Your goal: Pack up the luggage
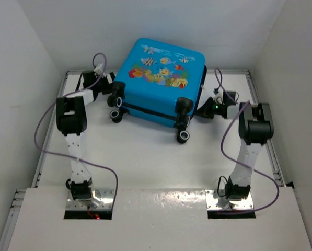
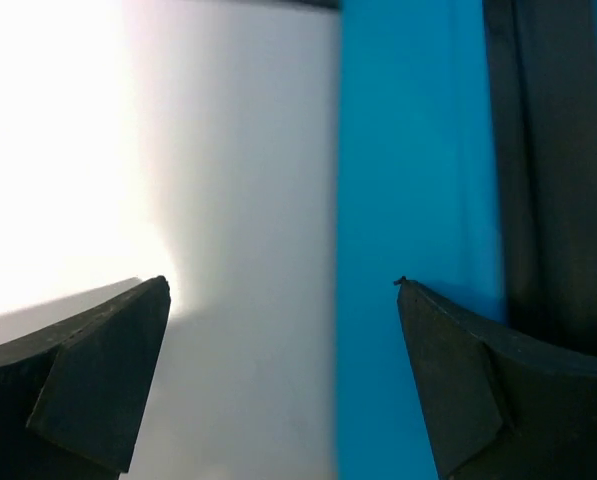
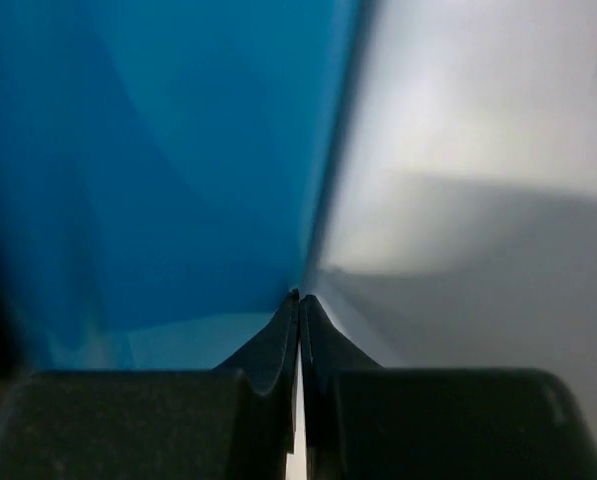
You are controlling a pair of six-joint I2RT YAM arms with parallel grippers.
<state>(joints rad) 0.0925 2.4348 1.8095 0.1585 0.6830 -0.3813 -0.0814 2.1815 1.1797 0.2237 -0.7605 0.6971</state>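
Note:
The luggage (image 1: 158, 78), a bright-blue suitcase with fish prints, lies closed at the back middle of the table with its black wheels (image 1: 183, 136) facing me. My left gripper (image 1: 110, 83) is at its left side by the wheels. In the left wrist view this gripper (image 2: 283, 285) stands wide open, with the blue shell (image 2: 418, 150) and black zipper band (image 2: 553, 150) close ahead on the right. My right gripper (image 1: 201, 110) is at the suitcase's right side. In the right wrist view it (image 3: 300, 296) is shut with nothing between the fingers, its tips against the edge of the blue shell (image 3: 158, 150).
White walls enclose the table on the left, back and right. Metal rails (image 1: 50, 141) run along the table's side edges. Purple cables (image 1: 41, 125) loop off both arms. The suitcase stands close to the back wall.

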